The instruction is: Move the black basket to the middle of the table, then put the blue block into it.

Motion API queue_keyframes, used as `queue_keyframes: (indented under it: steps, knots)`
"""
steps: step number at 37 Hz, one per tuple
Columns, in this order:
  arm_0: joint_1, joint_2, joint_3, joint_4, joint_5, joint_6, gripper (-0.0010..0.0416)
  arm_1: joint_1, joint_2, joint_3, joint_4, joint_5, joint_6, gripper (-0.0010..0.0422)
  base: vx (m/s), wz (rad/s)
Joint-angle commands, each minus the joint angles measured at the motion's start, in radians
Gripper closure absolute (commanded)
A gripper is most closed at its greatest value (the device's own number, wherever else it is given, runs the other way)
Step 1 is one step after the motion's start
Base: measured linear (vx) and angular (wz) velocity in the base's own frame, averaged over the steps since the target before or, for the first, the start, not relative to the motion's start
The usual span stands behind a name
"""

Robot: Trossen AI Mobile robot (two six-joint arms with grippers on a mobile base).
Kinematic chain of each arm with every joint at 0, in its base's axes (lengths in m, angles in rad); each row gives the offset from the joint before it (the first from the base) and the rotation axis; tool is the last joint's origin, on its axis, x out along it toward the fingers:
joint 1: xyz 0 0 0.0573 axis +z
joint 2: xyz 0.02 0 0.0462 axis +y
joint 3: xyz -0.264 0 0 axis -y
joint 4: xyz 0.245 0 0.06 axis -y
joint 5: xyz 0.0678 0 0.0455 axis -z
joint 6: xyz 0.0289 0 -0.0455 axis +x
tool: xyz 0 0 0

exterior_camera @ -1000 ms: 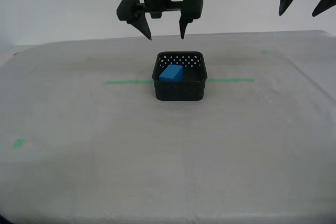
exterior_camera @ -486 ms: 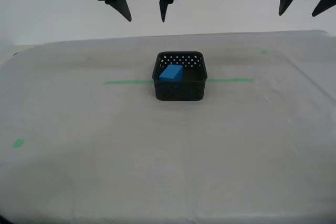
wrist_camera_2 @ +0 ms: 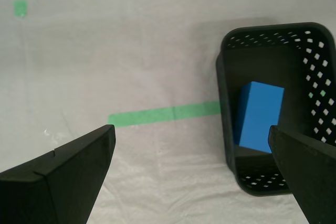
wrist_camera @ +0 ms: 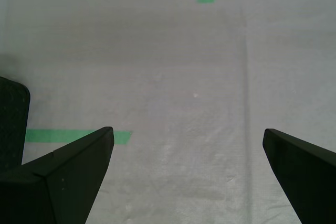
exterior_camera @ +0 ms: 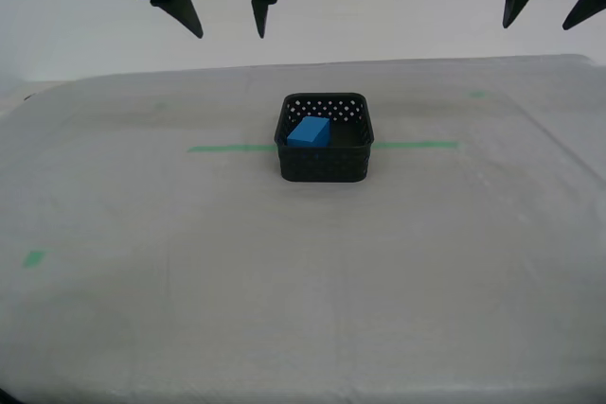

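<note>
The blue block [exterior_camera: 308, 132] is a small, bright, plain-faced brick lying inside the black basket [exterior_camera: 325, 163], tilted, resting in the part of the basket toward the exterior view's left, with one end leaning at the wall there; in the second wrist view the blue block [wrist_camera_2: 258, 115] shows a long flat face and sharp edges against the dark floor. The black basket [wrist_camera_2: 226, 103] is a small rectangular tub with rounded corners and rows of diamond-shaped holes through its walls, several times the block's size, standing upright near the middle of the table [exterior_camera: 303, 281] and sitting across a thin green tape line [exterior_camera: 227, 148] that shows at its 9 o'clock and 3 o'clock sides in the exterior view. The table is covered in whitish-grey cloth, with a small green tape mark [exterior_camera: 34, 257] at about 8 o'clock from the basket, near the exterior view's left edge. My second gripper [exterior_camera: 224, 21] hangs high above the table at about 11 o'clock from the basket, jaws spread wide and empty. My first gripper [exterior_camera: 545, 11] hangs equally high at about 1 o'clock, near the exterior view's right edge, jaws also apart with nothing between them.
</note>
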Motion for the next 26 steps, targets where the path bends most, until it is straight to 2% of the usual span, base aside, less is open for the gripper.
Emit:
queue_keyframes:
  steps: [1,15,19,26]
  knots:
    - [0.001,0.0,0.0,0.001,0.0,-0.001,0.0007,0.021,-0.032,-0.036,0.009,-0.001,0.003,0.0011,0.0,0.0]
    - [0.001,0.0,0.0,0.001,0.0,-0.001,0.0007,0.12,-0.142,-0.154,0.047,0.017,0.026,0.0011,0.0,0.0]
    - [0.001,0.0,0.0,0.002,0.0,-0.001,0.0007,0.153,-0.161,-0.18,0.051,0.034,0.05,0.0011,0.0,0.0]
    - [0.001,0.0,0.0,0.002,0.0,-0.001,0.0007,0.198,-0.171,-0.198,0.056,0.037,0.076,0.0011,0.0,0.0]
